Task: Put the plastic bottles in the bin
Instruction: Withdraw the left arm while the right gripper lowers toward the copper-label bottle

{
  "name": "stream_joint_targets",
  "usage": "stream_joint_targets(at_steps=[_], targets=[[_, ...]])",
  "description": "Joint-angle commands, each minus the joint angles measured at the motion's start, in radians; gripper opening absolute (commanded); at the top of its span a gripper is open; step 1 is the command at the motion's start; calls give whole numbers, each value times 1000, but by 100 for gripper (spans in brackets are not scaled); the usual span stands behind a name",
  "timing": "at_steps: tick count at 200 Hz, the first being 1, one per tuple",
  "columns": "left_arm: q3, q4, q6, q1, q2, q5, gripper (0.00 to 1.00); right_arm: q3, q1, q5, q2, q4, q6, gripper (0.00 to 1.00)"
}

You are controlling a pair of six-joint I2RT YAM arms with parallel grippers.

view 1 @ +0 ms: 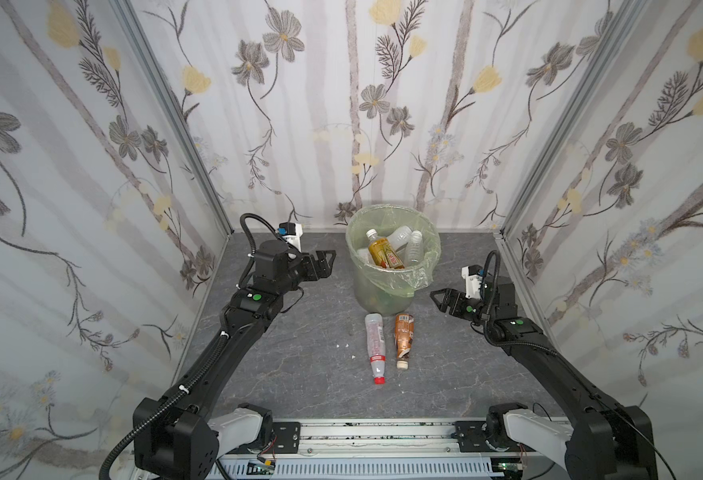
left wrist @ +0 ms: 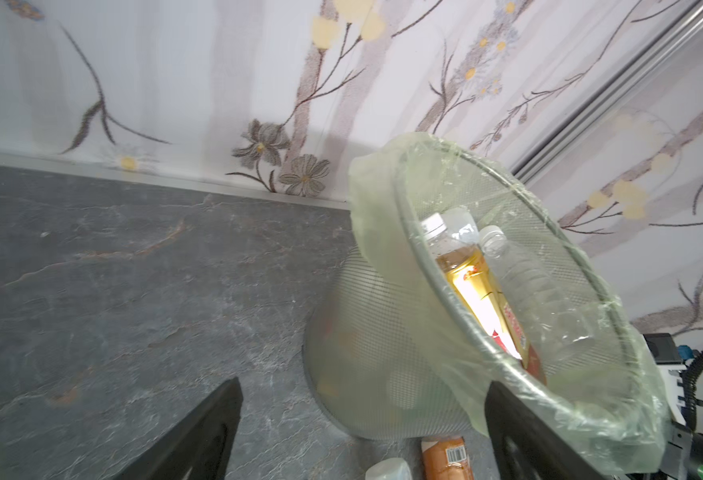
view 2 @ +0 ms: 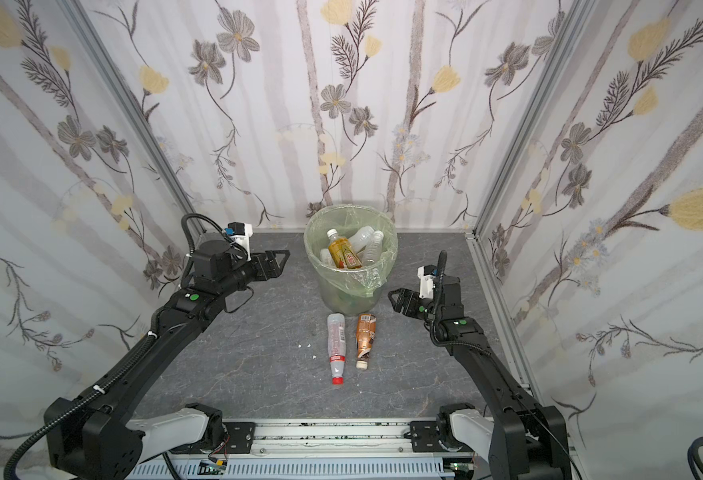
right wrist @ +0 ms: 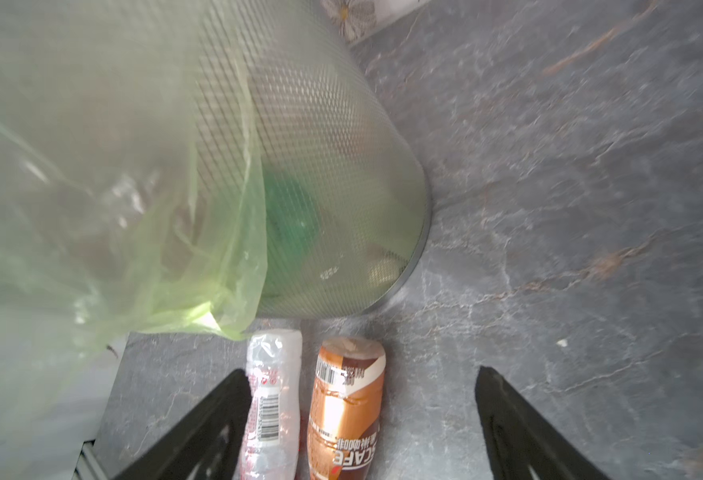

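The left gripper (view 1: 328, 258) has its jaws spread wide with nothing between them. In the left wrist view the bin, the table, the wall and the ends of two bottles show past its fingers (left wrist: 200, 436). In both top views it hangs just left of the bin's rim, apart from it. The right gripper (view 1: 439, 300) is likewise spread wide and empty. It is on the bin's right, clear of it, and points down at the table.

The bin stands upright at the back middle of the table (view 1: 279, 374), close to the flowered wall (view 1: 320, 124). A green bag (view 1: 418, 279) lines it, and a loose flap droops over the rim on the side towards the right gripper. On top inside lie a white-capped tea bottle (view 1: 383, 254), a clear bottle (view 1: 415, 247) and a cloudy bottle (view 1: 399, 237). Something green (right wrist: 287, 208) shows through the mesh low down.

Two bottles lie on the table just in front of the bin, side by side and just apart, bases towards it. They are a red-capped bottle (view 1: 372, 340) on the left and a coffee bottle (view 1: 404, 336) on the right. In the right wrist view nothing stands between them and the right gripper. A few white crumbs (view 1: 341, 344) lie to their left.
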Motion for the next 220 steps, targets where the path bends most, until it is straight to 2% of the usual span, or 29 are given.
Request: stream_joint_targets(at_steps=[1, 40, 81, 148, 220], targets=[[-64, 21, 8, 19, -29, -9, 93, -37, 43, -12, 36, 42, 33, 85], [-161, 21, 2, 26, -50, -25, 93, -105, 96, -24, 73, 107, 53, 85], [-171, 21, 5, 27, -38, -34, 93, -149, 153, -63, 134, 192, 50, 86], [-194, 22, 11, 27, -44, -38, 93, -151, 222, -7, 215, 263, 92, 82], [-206, 24, 7, 29, -59, -49, 92, -98, 240, 71, 301, 229, 101, 78]])
